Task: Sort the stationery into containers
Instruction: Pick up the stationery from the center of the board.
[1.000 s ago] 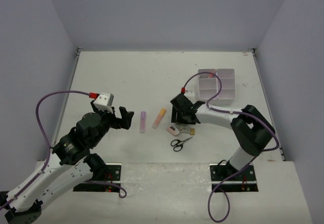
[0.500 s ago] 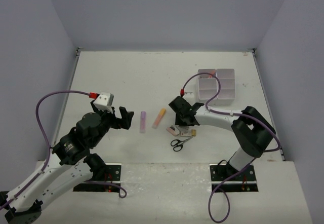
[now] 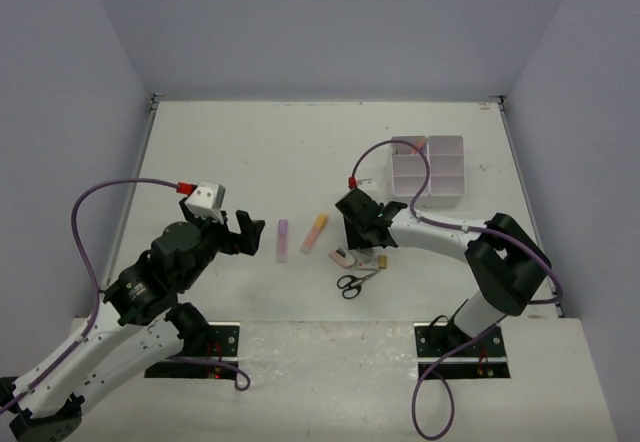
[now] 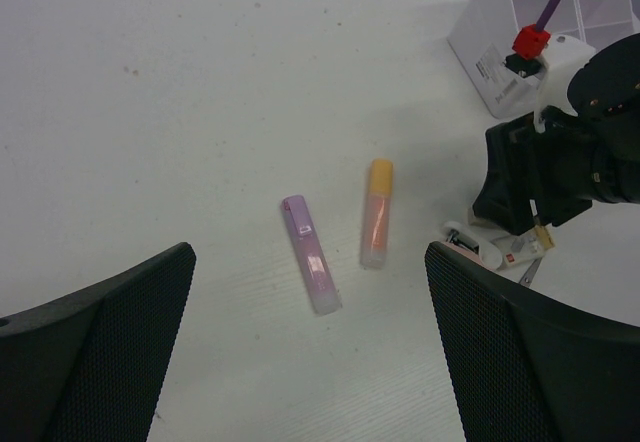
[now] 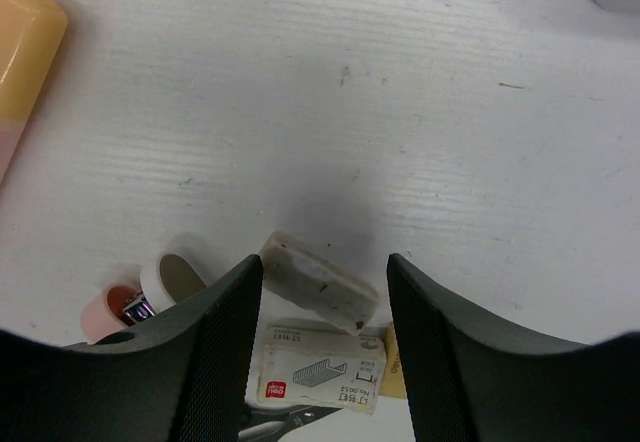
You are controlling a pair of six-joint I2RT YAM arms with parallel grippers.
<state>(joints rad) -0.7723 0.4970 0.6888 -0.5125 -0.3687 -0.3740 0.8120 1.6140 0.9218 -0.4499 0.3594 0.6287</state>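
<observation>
Left gripper [image 3: 247, 234] above the bare table [image 3: 230, 152], jaws spread wide, holding nothing. From its wrist camera: a lilac highlighter [image 4: 310, 254] and an orange-peach highlighter [image 4: 376, 212] flat on the table, side by side but apart, framed between the black fingers [image 4: 100, 342].

Right gripper [image 5: 322, 272] low over a small cluster of stationery just right of the orange-peach highlighter, jaws parted and gripping nothing. Between its fingers [image 5: 215, 362], a grey-white eraser [image 5: 320, 282] lying slantwise on the table; contact with either pad impossible to tell. Below the eraser in the wrist view, a small staple box [image 5: 315, 374] with a red label. Beside that on the right, a sliver of something tan [image 5: 392, 362]. Left of the eraser, a white-and-pink item [image 5: 150, 287] — kind unclear. Black-handled scissors [image 3: 355, 281] at the near edge of the cluster, blades pointing right and away.

White organiser box [image 3: 430, 170] toward the far right of the table, well apart from the highlighters, with something orange-red [image 3: 412, 146] in its far-left compartment. Purple cable [image 3: 425, 177] crossing in front of the box in the overhead view.
</observation>
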